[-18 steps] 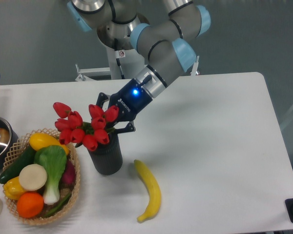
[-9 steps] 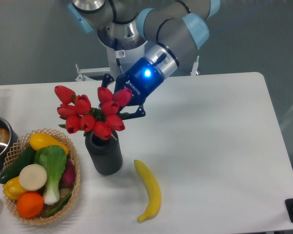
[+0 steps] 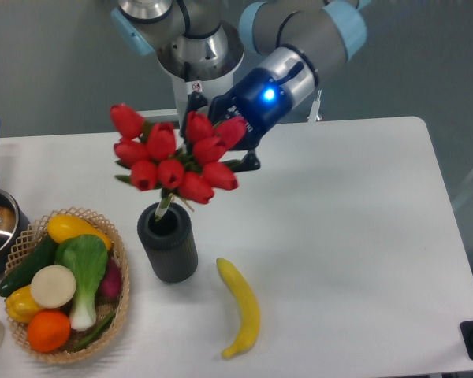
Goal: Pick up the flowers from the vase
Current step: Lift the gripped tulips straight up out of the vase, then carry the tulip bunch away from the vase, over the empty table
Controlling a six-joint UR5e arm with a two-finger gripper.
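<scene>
Nearest the camera a banana (image 3: 242, 309) is lying on the table (image 3: 363, 236), beside the vase (image 3: 168, 243). Above its mouth the flowers (image 3: 176, 157) are hanging, only the stem tips at the rim. Behind them the gripper (image 3: 221, 146) is pinching the bunch. The lift-out seems underway; next it likely needs more height to clear the rim.
</scene>
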